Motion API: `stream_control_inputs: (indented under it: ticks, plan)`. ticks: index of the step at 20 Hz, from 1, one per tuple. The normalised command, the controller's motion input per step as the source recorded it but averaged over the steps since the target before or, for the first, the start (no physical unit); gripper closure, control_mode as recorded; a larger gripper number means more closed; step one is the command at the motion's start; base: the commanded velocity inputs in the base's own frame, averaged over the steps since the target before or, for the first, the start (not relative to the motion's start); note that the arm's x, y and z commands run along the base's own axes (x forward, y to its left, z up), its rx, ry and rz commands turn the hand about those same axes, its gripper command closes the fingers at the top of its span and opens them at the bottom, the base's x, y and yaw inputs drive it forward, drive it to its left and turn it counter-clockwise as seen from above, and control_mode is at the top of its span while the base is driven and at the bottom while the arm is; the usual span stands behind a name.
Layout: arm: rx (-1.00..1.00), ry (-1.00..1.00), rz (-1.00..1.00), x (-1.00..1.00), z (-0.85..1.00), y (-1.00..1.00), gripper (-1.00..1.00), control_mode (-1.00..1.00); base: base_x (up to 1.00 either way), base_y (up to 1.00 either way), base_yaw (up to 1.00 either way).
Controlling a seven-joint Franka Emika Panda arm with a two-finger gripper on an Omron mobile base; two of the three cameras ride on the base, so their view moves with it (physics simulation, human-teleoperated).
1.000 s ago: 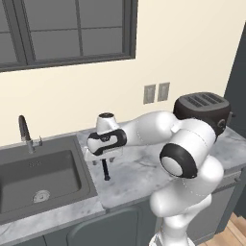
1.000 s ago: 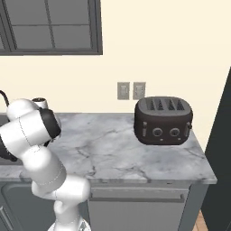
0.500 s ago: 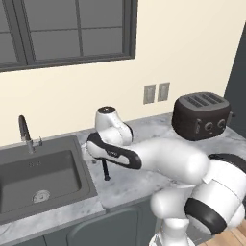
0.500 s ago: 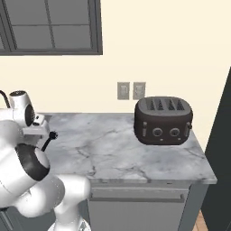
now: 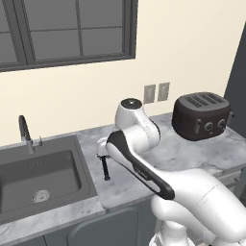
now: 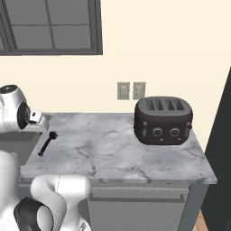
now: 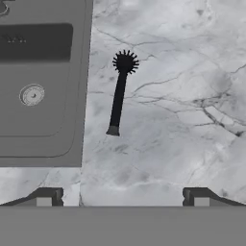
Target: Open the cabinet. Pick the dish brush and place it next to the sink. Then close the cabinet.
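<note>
My gripper (image 7: pixel 122 197) hangs wide apart, empty, above the dish brush (image 7: pixel 118 94) lying on the counter (image 7: pixel 182 120) beside the sink (image 7: pixel 43 96).

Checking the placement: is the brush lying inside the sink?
No, the brush lies on the marble counter beside the sink, outside its rim.

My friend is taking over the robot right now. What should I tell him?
Gripper: open, holding nothing, above the counter.
Dish brush: lying flat on the marble beside the sink, black bristles at one end.
Done: brush is out and placed next to the sink.
Left: close the cabinet. Its doors are out of sight here, so check them first.
</note>
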Motion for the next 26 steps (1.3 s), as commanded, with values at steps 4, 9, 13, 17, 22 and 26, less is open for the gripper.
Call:
stream_control_inputs:
  ticks: [4, 9, 13, 17, 22, 26]
  plan:
    - [0.00, -0.02, 0.00, -0.27, 0.78, -0.77, -1.00, -1.00, 0.00, 0.00, 0.00]
    - [0.00, -0.02, 0.00, -0.30, 0.47, -0.74, -1.00, -1.00, 0.00, 0.00, 0.00]
    - [0.00, -0.04, 0.00, -0.03, 0.00, 0.00, -1.00, -1.00, 0.00, 0.00, 0.00]
    - [0.00, 0.00, 0.00, 0.00, 0.00, 0.00, -1.00, -1.00, 0.00, 0.00, 0.00]
    - [0.00, 0.00, 0.00, 0.00, 0.00, 0.00, -1.00, 1.00, -0.03, 0.00, 0.00]
    - [0.00, 0.00, 0.00, 0.00, 0.00, 0.00, -1.00, 1.00, -0.95, -0.36, 0.00]
